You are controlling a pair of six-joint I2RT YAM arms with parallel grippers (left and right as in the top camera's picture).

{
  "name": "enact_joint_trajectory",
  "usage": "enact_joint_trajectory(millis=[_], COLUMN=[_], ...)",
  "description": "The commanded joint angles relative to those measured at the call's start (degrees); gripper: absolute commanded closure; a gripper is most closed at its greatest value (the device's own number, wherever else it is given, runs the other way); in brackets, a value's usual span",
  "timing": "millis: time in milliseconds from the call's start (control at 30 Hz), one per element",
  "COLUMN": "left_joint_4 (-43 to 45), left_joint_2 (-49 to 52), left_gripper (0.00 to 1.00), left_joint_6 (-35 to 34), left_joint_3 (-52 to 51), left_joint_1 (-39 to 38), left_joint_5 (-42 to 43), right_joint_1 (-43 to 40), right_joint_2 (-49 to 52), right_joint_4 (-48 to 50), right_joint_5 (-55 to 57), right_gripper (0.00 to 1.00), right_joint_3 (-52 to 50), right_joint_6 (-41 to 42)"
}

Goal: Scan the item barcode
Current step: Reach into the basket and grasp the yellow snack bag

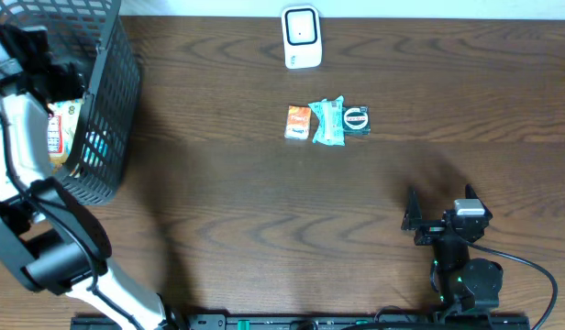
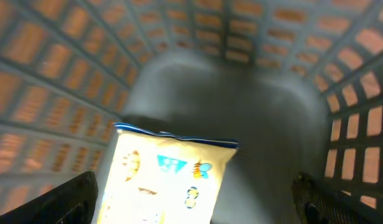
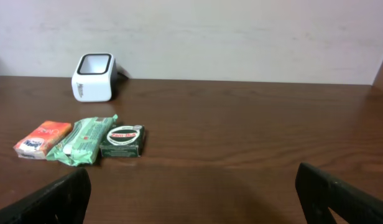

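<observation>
Here we see the left gripper [image 2: 194, 200] down inside the black mesh basket [image 1: 117, 110] at the table's left end. Its fingers are spread wide on either side of a white packet [image 2: 166, 180] with a blue top edge, clasping nothing. The right gripper [image 3: 194, 196] is raised over the table [image 1: 218, 211] at the front right, likewise wide open and empty. The white scanner [image 1: 301, 37] stands at the far edge. Near it an orange packet [image 1: 298, 122], a green packet [image 1: 327, 122] and a dark box [image 1: 356, 120] lie side by side.
</observation>
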Motion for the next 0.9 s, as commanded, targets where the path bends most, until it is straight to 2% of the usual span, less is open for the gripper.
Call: enact_joint_trajectory(millis=[0, 100, 633, 733, 867], left_joint_4=[-0.24, -1.38, -1.90, -1.11, 0.33], left_joint_2=[2.84, 5.25, 14.12, 15.43, 16.50], left_gripper=[0.02, 0.02, 0.02, 0.01, 0.14], left_joint_6=[2.78, 2.86, 4.15, 4.09, 2.75], left_joint_3=[0.48, 0.42, 0.42, 0.42, 0.42], left_joint_1=[-0.07, -0.07, -1.14, -1.14, -0.96], left_joint_5=[-2.84, -6.75, -6.88, -13.79, -22.27], right_joint_1=[-0.44, -0.44, -0.44, -0.44, -0.44], right_joint_2=[-0.31, -0.31, -0.31, -0.31, -0.31], right_joint_4=[-0.24, -0.24, -0.24, -0.24, -0.24], right_joint_5=[-0.11, -0.11, -0.11, -0.11, -0.11], right_gripper=[0.01, 0.01, 0.01, 0.01, 0.01], right_joint_3=[-0.09, -0.09, -0.09, -0.09, -0.09], right_joint_6=[0.63, 0.63, 0.63, 0.61, 0.63])
